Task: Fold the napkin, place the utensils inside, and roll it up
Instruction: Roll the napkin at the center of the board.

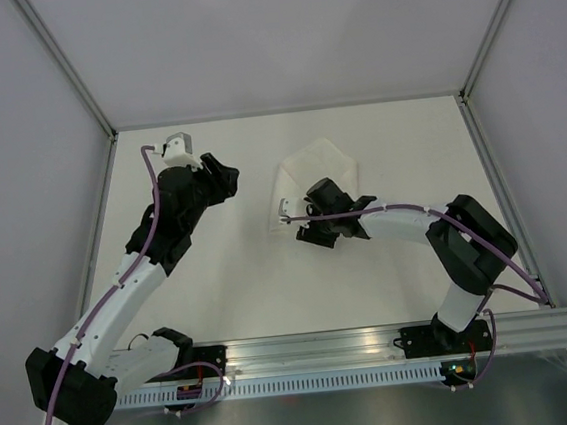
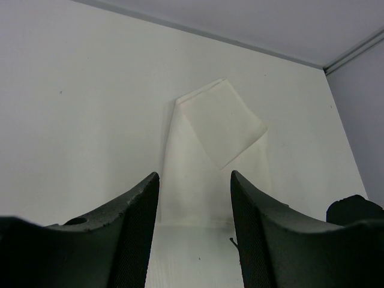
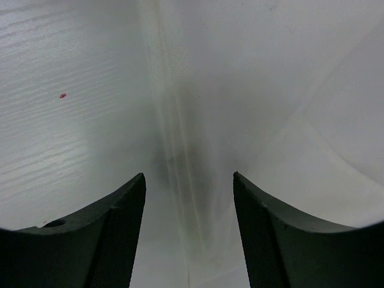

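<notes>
White tabletop [image 1: 220, 279] is filling the scene, with pale grey walls [image 1: 266, 33] rising around it at 9, 12 and 3 o'clock and a ribbed metal rail [image 1: 376, 339] running along the 6 o'clock edge, where both arm bases are sitting.

Starting at the left, the left gripper [image 1: 222, 178] is hanging over bare table, at 9 o'clock from the napkin [image 1: 318, 174] and well apart from it. In its wrist view its fingers [image 2: 138, 222] are standing moderately apart, gripping nothing and aiming at the cloth ahead.

The napkin is lying flat just past the table's middle, toward 1 o'clock. It is showing as a folded white shape, with one squarish flap [image 2: 223, 123] doubled over its far end.

Further right, the right gripper [image 1: 292, 215] is reaching in from 4 o'clock and hovering over the napkin's 7 o'clock edge. Its fingers [image 3: 120, 234] are standing wide apart, framing that cloth edge and clasping nothing; whether the tips are touching the cloth I cannot tell. A tiny red speck [image 3: 62, 95] is showing on the bare table beside it.
</notes>
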You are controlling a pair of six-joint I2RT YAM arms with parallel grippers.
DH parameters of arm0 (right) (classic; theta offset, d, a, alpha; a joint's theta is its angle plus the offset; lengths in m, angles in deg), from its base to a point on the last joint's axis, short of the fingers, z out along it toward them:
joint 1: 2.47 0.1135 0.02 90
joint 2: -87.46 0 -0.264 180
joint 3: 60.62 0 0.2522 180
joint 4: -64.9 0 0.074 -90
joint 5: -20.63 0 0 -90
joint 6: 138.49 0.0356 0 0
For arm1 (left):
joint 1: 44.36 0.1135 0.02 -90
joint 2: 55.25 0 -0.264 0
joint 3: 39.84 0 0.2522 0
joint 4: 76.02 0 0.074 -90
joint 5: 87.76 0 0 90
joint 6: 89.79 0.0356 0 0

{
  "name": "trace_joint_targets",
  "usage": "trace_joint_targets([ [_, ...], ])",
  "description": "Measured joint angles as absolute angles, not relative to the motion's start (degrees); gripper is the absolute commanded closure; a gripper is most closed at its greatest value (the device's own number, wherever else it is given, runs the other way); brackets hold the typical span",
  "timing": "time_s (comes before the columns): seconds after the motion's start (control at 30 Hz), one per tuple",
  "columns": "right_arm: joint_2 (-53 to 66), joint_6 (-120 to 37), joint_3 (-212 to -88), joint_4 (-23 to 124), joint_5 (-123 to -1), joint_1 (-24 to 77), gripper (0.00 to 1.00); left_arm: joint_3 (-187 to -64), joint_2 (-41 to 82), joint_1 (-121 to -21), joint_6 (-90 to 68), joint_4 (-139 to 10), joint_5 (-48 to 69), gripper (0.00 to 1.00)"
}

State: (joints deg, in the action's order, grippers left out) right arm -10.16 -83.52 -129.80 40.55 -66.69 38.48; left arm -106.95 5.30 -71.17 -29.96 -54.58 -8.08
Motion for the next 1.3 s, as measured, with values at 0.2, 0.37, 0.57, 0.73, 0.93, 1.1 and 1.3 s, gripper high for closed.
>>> trace_joint_targets([
  [0.2, -10.9, -83.5, -129.8, 40.5, -67.9, 39.2, 0.37, -106.9, 5.4, -71.1, -29.4, -54.5, -7.8, 0.43],
  [0.37, -11.1, -83.5, -129.1, 41.8, -69.1, 39.3, 0.39, -106.9, 6.0, -71.2, -29.3, -54.3, -7.6, 0.43],
  [0.57, -11.1, -83.9, -127.5, 44.0, -69.6, 39.3, 0.42, -106.9, 6.5, -71.2, -29.3, -53.7, -6.7, 0.43],
  [0.73, -11.2, -84.2, -126.9, 45.3, -69.7, 39.3, 0.46, -106.9, 6.5, -71.2, -29.2, -53.4, -6.6, 0.44],
  [0.93, -11.3, -84.3, -126.2, 47.1, -69.7, 39.3, 0.49, -105.6, 6.5, -71.2, -28.3, -53.4, -6.6, 0.44],
  [1.1, -11.9, -84.5, -126.1, 48.9, -69.8, 39.3, 0.52, -102.9, 6.5, -71.2, -27.9, -53.4, -6.8, 0.44],
  [1.3, -12.2, -85.0, -125.5, 50.8, -69.9, 39.3, 0.59, -99.3, 6.5, -71.2, -27.8, -54.7, -7.6, 0.44],
])
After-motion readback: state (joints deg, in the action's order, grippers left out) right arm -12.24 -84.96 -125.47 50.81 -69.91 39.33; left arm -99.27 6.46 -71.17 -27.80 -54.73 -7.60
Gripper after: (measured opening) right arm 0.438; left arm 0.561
